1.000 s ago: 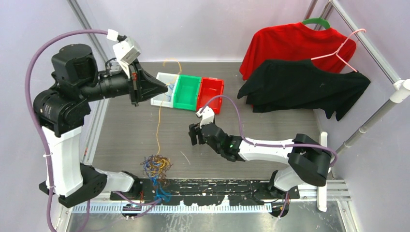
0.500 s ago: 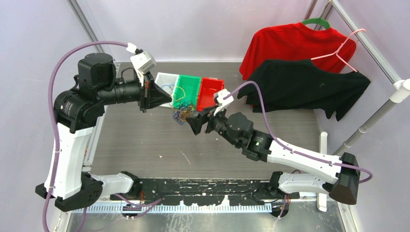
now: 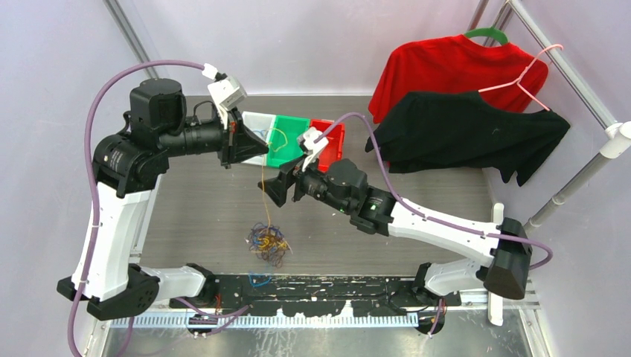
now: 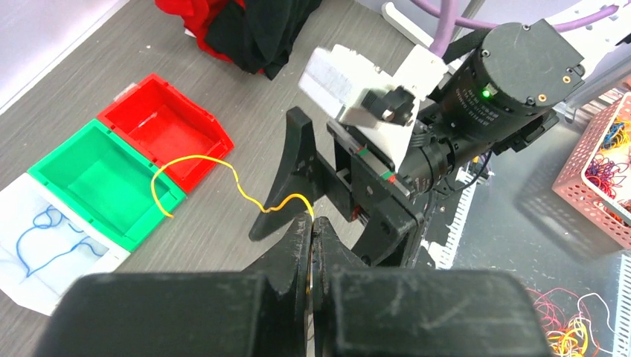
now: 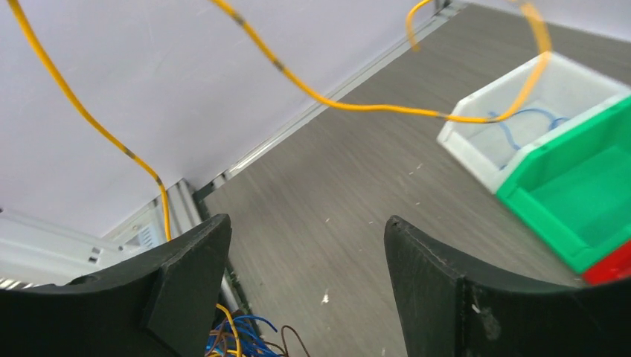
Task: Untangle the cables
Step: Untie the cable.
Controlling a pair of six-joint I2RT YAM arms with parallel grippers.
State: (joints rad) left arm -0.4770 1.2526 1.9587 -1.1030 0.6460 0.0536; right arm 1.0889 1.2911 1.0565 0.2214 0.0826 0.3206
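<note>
Left gripper [image 4: 311, 227] is shut tight on one yellow cable [image 4: 201, 160]; right gripper [image 5: 306, 223] is wide open and holds nothing.

The grey table [image 3: 193, 208] fills the middle of the top view, and a black shirt [image 3: 469, 134] and a red shirt [image 3: 446, 71] hang at the upper right. Three bins sit in a row at the top middle: the white bin [image 4: 15, 223] with a blue cable [image 4: 50, 222] in it, the green bin [image 4: 97, 186] and the red bin [image 4: 160, 123]. In the top view the two arms hide parts of them. The yellow cable hangs down from the left gripper to the clump of cables [image 3: 268, 242], which lies on the table in the lower middle. The clump is too small to tell how its cables are knotted. The right wrist view cuts the clump off at its bottom edge.
</note>
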